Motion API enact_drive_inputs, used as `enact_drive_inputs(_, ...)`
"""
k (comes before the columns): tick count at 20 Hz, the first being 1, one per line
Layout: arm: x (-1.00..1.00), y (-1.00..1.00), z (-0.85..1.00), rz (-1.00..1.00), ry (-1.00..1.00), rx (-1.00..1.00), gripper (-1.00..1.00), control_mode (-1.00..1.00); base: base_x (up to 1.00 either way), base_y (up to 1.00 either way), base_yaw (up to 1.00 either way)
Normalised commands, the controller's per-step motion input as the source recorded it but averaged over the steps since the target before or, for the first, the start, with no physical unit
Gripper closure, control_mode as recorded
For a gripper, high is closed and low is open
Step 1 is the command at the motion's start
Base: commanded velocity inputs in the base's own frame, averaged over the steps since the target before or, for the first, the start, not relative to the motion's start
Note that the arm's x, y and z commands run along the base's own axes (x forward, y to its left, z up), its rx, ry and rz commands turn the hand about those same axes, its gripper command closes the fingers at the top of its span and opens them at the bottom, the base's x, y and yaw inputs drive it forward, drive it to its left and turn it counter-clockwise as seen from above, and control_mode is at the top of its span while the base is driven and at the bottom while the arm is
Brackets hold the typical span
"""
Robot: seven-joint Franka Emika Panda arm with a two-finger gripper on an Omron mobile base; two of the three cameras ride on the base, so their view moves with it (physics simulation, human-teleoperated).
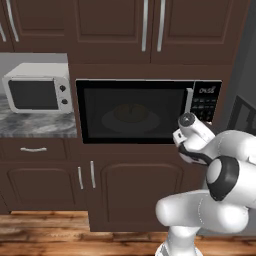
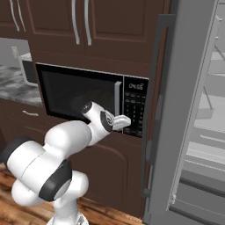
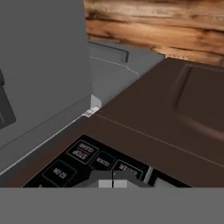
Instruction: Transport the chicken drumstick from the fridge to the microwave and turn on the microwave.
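One tall grey metallic fridge point(image 2: 193, 110) stands open just right of the wide black built-in microwave point(image 1: 135, 112) (door shut), where a dim golden-brown chicken drumstick point(image 1: 131, 112) lies inside on the turntable. The two-finger gripper point(image 2: 127, 121), fingertips together, presses the black keypad point(image 2: 134, 112), right of the drumstick.

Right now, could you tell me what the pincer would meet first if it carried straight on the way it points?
Most likely the microwave keypad: the shut pincer sits just before its lower buttons, though the exact gap is unclear.
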Motion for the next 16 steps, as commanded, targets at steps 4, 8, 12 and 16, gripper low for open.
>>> enact_drive_inputs(4,0.00,-0.10,-0.32,0.11,-0.08,0.00,1.00,-1.00,0.00,0.00,0.00)
enact_drive_inputs(8,0.05,-0.13,-0.17,0.07,-0.08,0.00,1.00,-1.00,0.00,0.00,0.00)
enact_drive_inputs(12,0.33,-0.07,-0.03,0.01,-0.05,0.00,1.00,-1.00,0.00,0.00,0.00)
enact_drive_inputs(16,0.30,-0.03,-0.19,0.00,-0.02,0.00,1.00,-1.00,0.00,0.00,0.00)
